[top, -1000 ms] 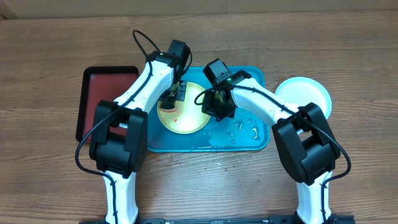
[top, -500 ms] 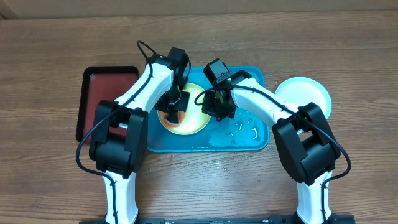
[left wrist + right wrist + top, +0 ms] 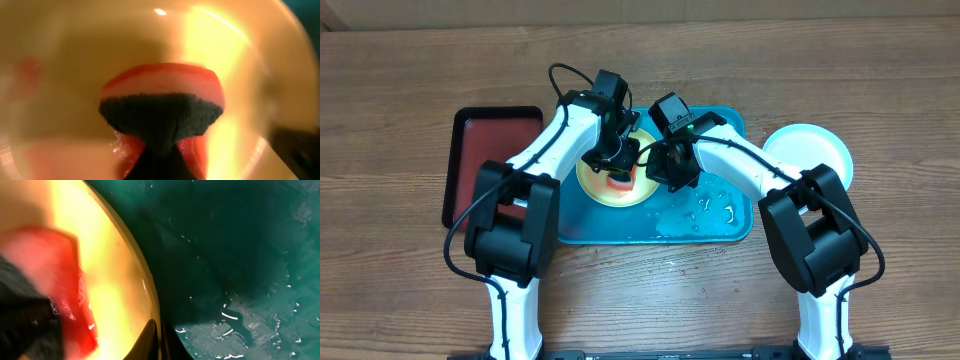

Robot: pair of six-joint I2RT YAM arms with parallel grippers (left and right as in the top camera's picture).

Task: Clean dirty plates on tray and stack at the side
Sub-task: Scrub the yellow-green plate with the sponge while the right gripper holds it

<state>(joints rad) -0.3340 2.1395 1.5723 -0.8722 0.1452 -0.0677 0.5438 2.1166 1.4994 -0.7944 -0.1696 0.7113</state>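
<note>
Since the wooden table [image 3: 400, 60] carries everything, take it first. The turquoise tray [image 3: 720, 225] lies at its middle, wet with beads of water across its right half. A smaller dark red tray [image 3: 485, 150] sits just to its left, and a white plate [image 3: 810, 150] rests on the bare table off the tray's right end.

The yellow-green plate [image 3: 592, 188] lies flat inside the left half of the turquoise tray, between the two arms. The left gripper [image 3: 617, 165] reaches in from the plate's far-left side. Its jaws are clamped on a sponge [image 3: 620, 178], red-pink with a dark scouring face, which presses down near the plate's middle. The right gripper [image 3: 658, 168] comes from the opposite side and is pinched together on the plate's right rim, as the right wrist view shows with the fingertips [image 3: 152, 335] meeting over the edge.

The scrubbing step looks to be in hand. The coming stroke turns on this layout: the sponge sits just left of the pinned rim, so the remaining plate surface runs away from the right claw, toward the left and the near edge. A reddish blur on that side of the left wrist view may be a smear, though the picture is too soft to be sure.
</note>
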